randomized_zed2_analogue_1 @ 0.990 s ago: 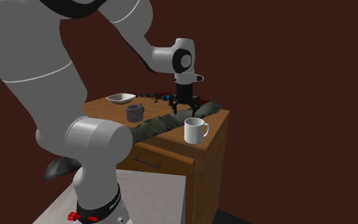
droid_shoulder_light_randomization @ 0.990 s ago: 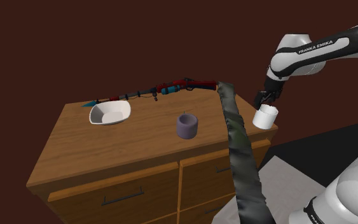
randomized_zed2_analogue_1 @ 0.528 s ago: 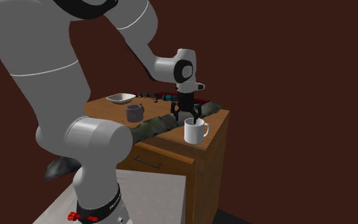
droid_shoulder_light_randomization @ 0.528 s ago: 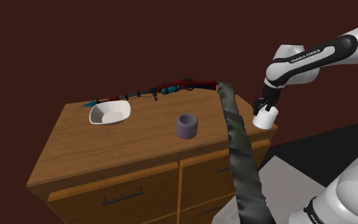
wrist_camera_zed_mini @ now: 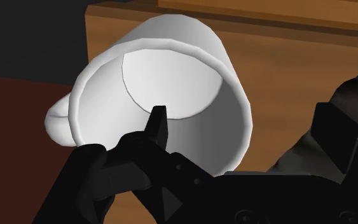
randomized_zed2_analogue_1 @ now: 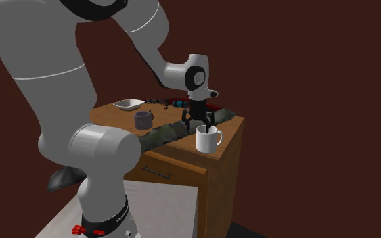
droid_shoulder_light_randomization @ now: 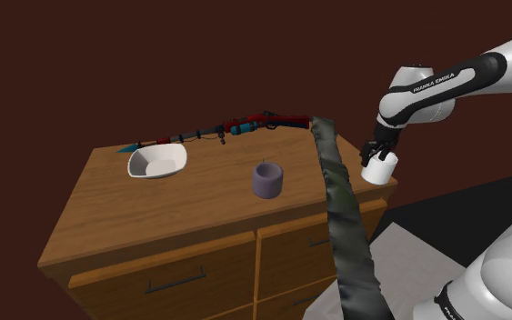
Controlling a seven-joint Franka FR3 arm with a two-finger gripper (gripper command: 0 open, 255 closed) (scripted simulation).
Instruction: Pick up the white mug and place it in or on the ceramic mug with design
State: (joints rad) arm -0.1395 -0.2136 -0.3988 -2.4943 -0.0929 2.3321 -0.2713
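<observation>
The plain white mug (droid_shoulder_light_randomization: 381, 170) stands upright at the corner of the brown wooden surface (droid_shoulder_light_randomization: 154, 205), well apart from the greyish-purple mug (droid_shoulder_light_randomization: 266, 180) near the middle. The black claw (droid_shoulder_light_randomization: 373, 153) sits at its rim, spread apart. One finger (wrist_camera_zed_mini: 158, 124) is inside the mug and the other is outside its wall, with nothing gripped.

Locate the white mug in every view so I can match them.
Shoulder view: white mug at the right end of the cabinet top, under the gripper.
Second exterior view: white mug on the cabinet's near corner.
Wrist view: white mug, one finger inside its mouth.
Shared landmark: dark mottled strip beside it.
</observation>
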